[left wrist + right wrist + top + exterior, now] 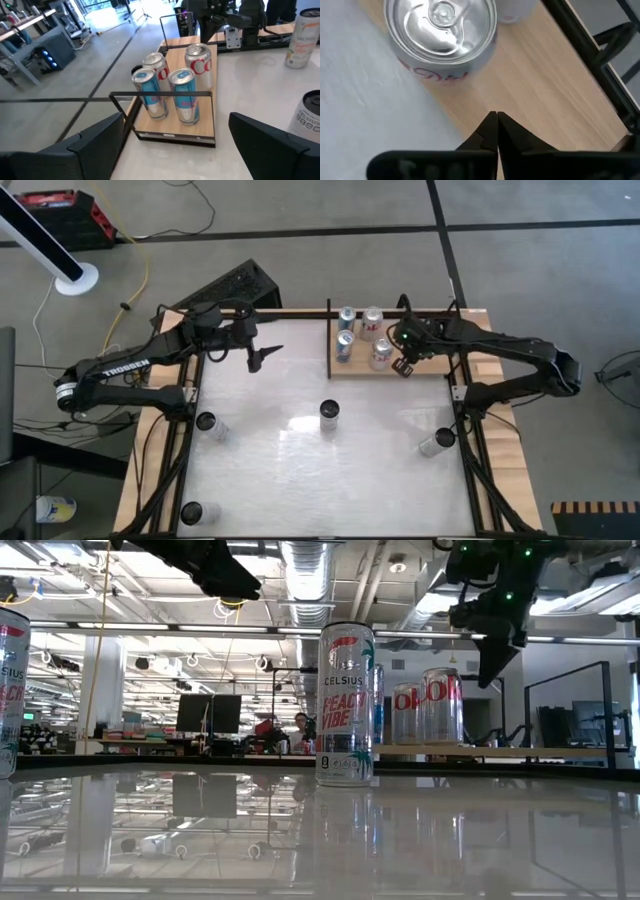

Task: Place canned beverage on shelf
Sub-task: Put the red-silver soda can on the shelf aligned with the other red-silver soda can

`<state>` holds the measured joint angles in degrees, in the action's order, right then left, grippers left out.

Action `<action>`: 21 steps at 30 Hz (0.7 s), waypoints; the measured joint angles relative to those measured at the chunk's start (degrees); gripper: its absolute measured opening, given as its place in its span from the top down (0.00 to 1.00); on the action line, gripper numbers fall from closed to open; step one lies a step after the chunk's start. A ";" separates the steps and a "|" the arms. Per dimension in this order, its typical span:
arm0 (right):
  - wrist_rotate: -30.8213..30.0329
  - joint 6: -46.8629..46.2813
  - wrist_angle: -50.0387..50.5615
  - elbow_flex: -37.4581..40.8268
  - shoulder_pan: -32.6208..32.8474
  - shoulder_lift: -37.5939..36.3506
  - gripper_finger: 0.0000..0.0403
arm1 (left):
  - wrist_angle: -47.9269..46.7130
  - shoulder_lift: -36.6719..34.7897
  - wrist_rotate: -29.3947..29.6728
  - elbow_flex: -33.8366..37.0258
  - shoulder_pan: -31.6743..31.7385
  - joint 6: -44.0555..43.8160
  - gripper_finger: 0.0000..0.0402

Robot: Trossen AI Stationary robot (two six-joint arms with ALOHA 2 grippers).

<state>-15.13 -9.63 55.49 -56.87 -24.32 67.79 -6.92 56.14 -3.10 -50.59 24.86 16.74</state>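
I see a glossy whitish table on a grey concrete floor, open lab space with ceiling ducts behind it; the shelf, a tan wood panel with black rails, sits at the far edge of the table, right of centre; right gripper hangs over the shelf just beside a silver Diet Coke can, fingers clenched tip to tip on nothing; left gripper hovers over the far left of the table, fingers spread wide, empty; count: four cans on the shelf, two blue-topped, two Coke; four more cans on the table, one Celsius can upright near centre, one can lying by the right edge.
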 joint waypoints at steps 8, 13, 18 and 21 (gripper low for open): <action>4.54 0.07 -2.80 0.01 0.35 0.00 0.95 | -0.15 0.00 -0.82 0.00 0.00 0.58 0.14; 4.98 0.09 -4.21 0.01 0.33 0.73 0.96 | -0.17 0.00 -0.86 0.00 0.00 1.44 0.14; 6.29 0.78 -6.66 -0.08 0.28 2.98 0.96 | -0.19 0.00 -0.86 0.00 0.02 1.63 0.14; 6.30 1.16 -7.21 -0.05 0.28 5.11 0.96 | -0.19 0.00 -0.86 0.00 0.03 1.91 0.14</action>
<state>-8.83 -8.47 48.28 -56.93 -24.03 72.90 -7.11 56.14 -3.97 -50.59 24.89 18.65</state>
